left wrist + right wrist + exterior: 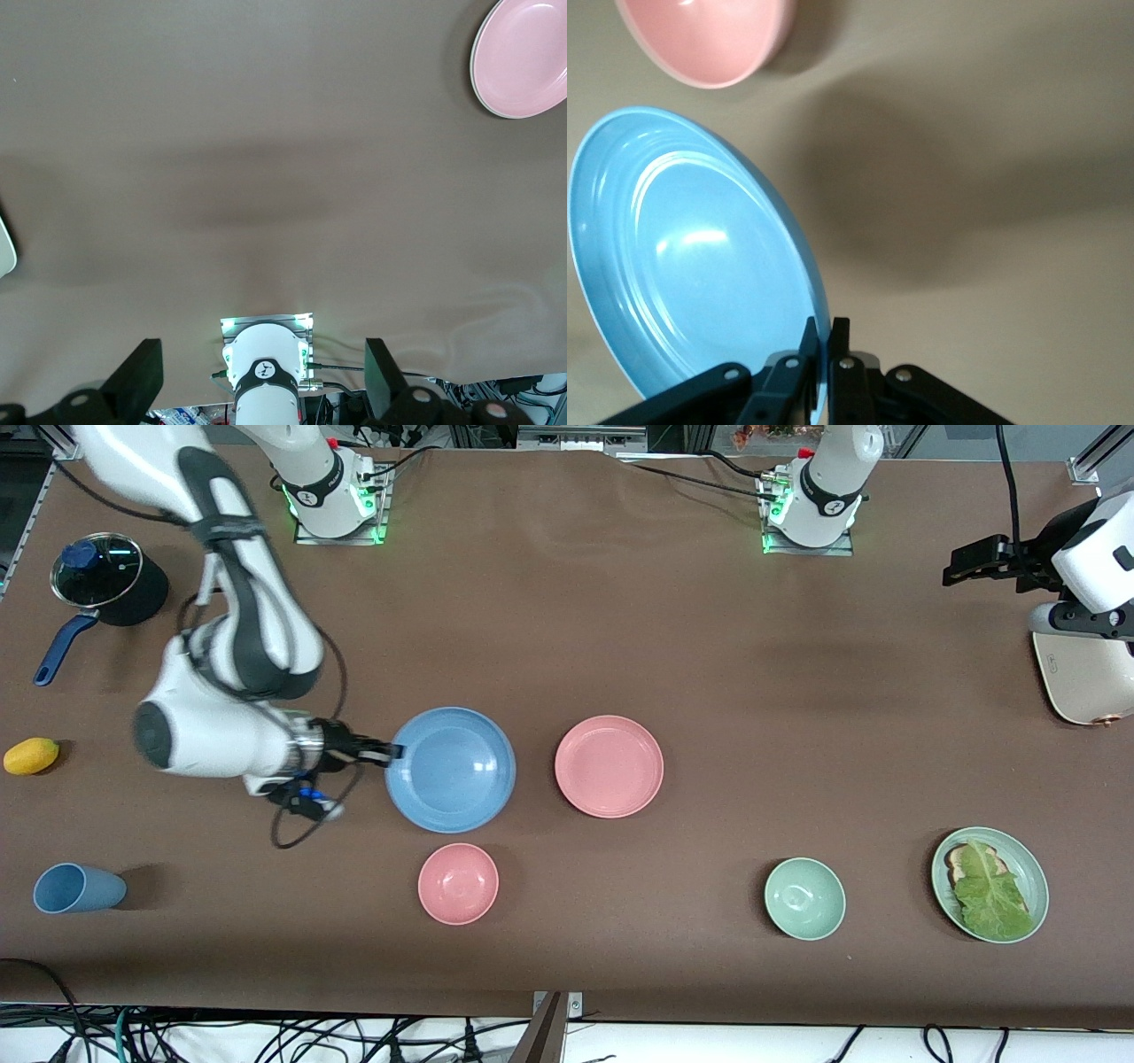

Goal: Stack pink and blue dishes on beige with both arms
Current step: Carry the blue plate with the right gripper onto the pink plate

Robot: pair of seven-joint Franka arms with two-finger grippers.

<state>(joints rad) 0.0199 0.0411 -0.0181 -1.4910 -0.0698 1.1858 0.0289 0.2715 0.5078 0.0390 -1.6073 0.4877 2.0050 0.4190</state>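
My right gripper [390, 752] [824, 332] is shut on the rim of the blue plate [450, 769] [691, 257], at the edge toward the right arm's end. The plate hangs well above the table and casts a shadow below. Beside it, toward the left arm's end, the pink plate [609, 765] [523, 57] lies flat on the table. High over the left arm's end of the table my left gripper [961, 567] [261, 381] waits, open and with nothing in it. No beige plate shows in any view.
A small pink bowl [458, 883] [709, 35] sits nearer the front camera than the blue plate. Mint-green bowl [804, 898], green plate with bread and lettuce [990, 884], blue cup [78, 888], lidded pot [111, 580], yellow fruit [31, 755], cream appliance [1085, 677].
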